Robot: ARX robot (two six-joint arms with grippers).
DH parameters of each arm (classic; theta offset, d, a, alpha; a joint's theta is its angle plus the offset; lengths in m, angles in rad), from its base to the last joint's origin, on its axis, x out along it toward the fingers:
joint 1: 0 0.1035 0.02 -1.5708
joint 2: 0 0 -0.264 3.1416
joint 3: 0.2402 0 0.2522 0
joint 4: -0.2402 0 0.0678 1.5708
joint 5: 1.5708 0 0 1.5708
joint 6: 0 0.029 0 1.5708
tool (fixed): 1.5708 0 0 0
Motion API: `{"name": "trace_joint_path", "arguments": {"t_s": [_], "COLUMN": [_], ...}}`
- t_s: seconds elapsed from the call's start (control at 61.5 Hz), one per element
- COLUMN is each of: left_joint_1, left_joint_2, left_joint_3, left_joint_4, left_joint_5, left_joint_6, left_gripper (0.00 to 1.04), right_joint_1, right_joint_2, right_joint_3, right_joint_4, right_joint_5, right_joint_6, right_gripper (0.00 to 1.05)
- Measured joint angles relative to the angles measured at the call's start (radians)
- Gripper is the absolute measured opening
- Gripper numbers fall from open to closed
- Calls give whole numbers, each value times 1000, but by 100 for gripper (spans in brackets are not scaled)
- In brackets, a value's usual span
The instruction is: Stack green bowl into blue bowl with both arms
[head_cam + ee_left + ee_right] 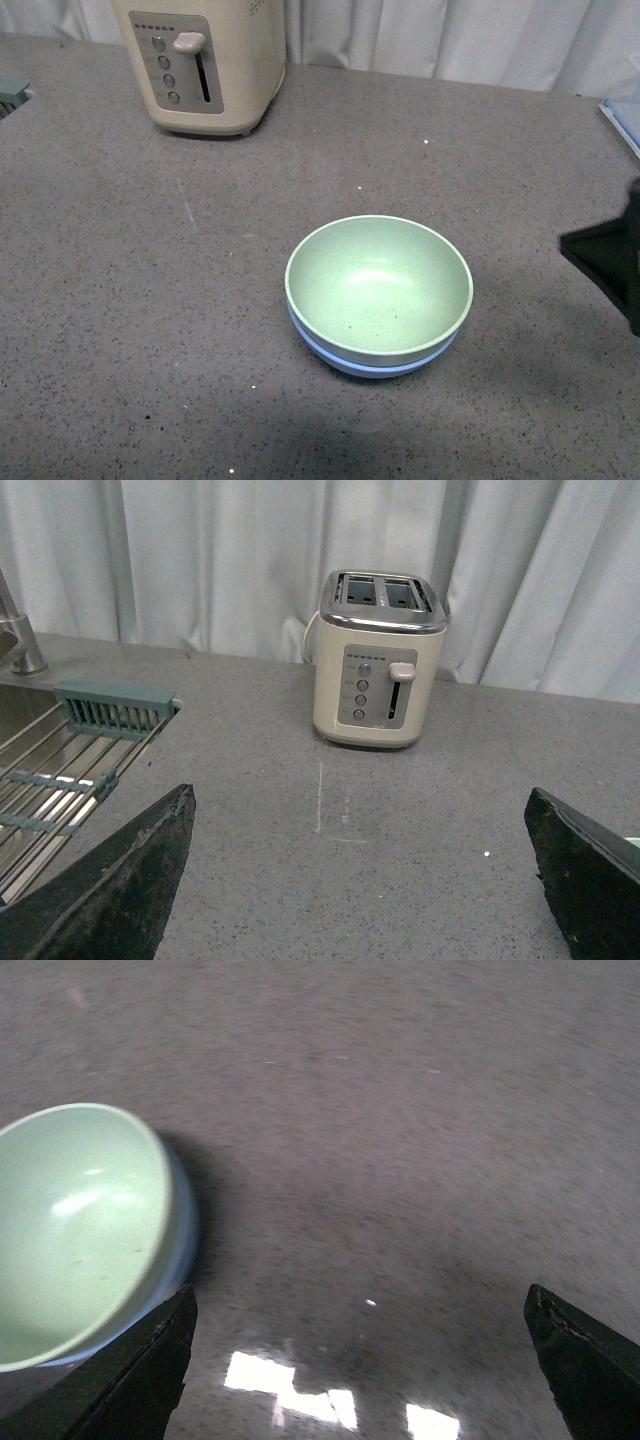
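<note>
Grey speckled countertop (pixel 150 300) all around, with pale curtains (pixel 200 560) hanging along the back edge and a cream toaster (pixel 205 62) parked just in front of them. On the far side of the toaster from the bowls there's a sink (pixel 30 770) with a wire rack and a teal drainer piece (pixel 115 708) on its rim. The green bowl (pixel 378 286) sits nested inside the blue bowl (pixel 375 366), only a thin blue band showing under its rim — the pair is well out from the toaster, toward me. My left gripper (pixel 360 880) has its fingers spread wide, nothing between them, just bare counter with the toaster straight ahead. My right gripper (pixel 360 1370) is spread wide too, holding nothing, and the stacked bowls sit just beside one finger (pixel 130 1380) — whether they touch, I can't tell.
</note>
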Motion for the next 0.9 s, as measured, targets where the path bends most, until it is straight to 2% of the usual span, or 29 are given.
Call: {"name": "trace_joint_path", "arguments": {"t_s": [0.081,0.228,0.358,0.895], "left_joint_1": [0,0,0,0], "left_joint_2": [0,0,0,0], "left_joint_3": [0,0,0,0], "left_joint_4": [0,0,0,0], "left_joint_5": [0,0,0,0], "left_joint_6": [0,0,0,0], "left_gripper": [98,98,98,98], "right_joint_1": [-6,1,11,13], "right_joint_2": [-61,-117,-140,-140], "right_joint_3": [-81,-161,-196,-199], "right_joint_4": [22,79,126,128], "right_joint_5": [142,251,261,262], "right_joint_6": [54,88,100,104], "right_gripper": [96,96,96,96]}}
